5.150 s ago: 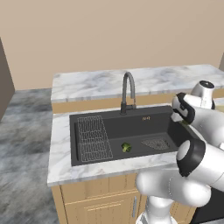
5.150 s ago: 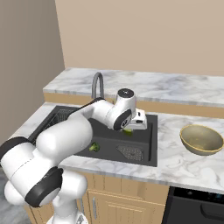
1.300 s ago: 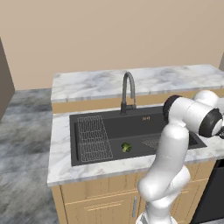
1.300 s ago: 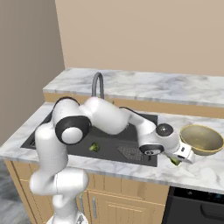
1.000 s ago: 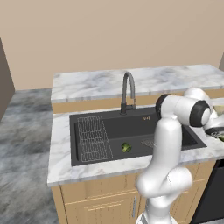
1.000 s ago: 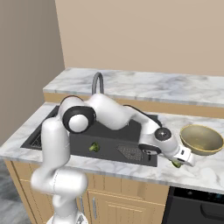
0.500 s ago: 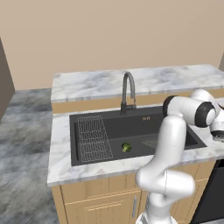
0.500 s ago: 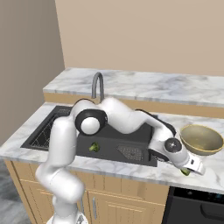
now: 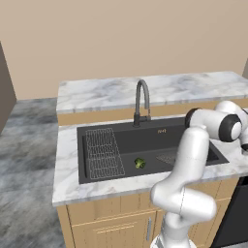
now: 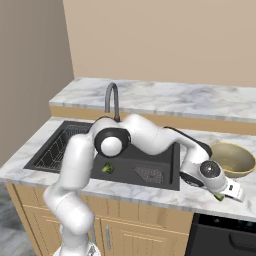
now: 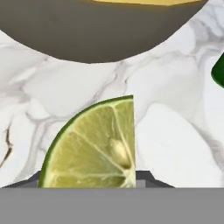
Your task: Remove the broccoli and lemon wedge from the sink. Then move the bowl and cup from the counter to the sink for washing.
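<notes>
A: Which step is in hand?
B: The lemon wedge (image 11: pixel 94 146) is held in the gripper (image 10: pixel 226 194) over the counter (image 10: pixel 150 192), beside the bowl (image 10: pixel 231 159).
A: Next?
B: Release is called for; the broccoli (image 9: pixel 139 163) is left in the sink (image 9: pixel 193 137).

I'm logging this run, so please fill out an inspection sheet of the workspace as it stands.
Surface: white marble counter around a black sink.
Job's things: broccoli on the sink floor; lemon wedge at the gripper, over the counter right of the sink; tan bowl on the counter just beyond; green cup edge beside it.
Clutter: nothing seen.
Grippers: jaws around the wedge; release not clear.
Cables: nothing seen.
Surroundings: faucet, wire rack, wooden cabinets, beige wall.
</notes>
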Available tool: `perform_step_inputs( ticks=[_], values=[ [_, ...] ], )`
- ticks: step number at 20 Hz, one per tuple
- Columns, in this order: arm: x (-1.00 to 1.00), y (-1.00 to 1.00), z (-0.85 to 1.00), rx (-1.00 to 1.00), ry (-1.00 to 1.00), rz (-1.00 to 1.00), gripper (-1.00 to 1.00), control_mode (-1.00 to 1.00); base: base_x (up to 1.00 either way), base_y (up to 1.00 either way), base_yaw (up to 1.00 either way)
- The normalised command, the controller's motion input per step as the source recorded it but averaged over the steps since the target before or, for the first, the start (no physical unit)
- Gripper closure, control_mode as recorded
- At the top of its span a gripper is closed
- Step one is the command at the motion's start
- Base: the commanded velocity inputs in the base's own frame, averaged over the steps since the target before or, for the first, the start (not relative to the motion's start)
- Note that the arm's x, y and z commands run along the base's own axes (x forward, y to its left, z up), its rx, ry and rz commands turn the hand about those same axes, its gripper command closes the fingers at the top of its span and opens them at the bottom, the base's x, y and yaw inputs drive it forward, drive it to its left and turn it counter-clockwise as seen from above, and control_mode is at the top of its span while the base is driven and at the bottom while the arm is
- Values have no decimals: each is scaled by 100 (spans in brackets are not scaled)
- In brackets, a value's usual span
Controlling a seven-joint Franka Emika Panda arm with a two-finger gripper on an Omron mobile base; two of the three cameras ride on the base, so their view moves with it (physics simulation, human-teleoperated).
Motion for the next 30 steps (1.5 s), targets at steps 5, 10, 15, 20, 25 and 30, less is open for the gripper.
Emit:
perform_step_inputs(
  ticks=[5,10,15,20,25,30],
  values=[
    [10,-30,0,1,0,0,100,-100,0,0,0],
    [2,-24,-5,3,1,0,100,-100,0,0,0],
    [0,-5,-16,5,8,0,100,-100,0,0,0],
    [2,0,-17,5,8,0,100,-100,0,0,0],
    [7,0,-12,4,5,0,100,-100,0,0,0],
    [0,0,-16,2,6,0,-100,-100,0,0,0]
  ],
)
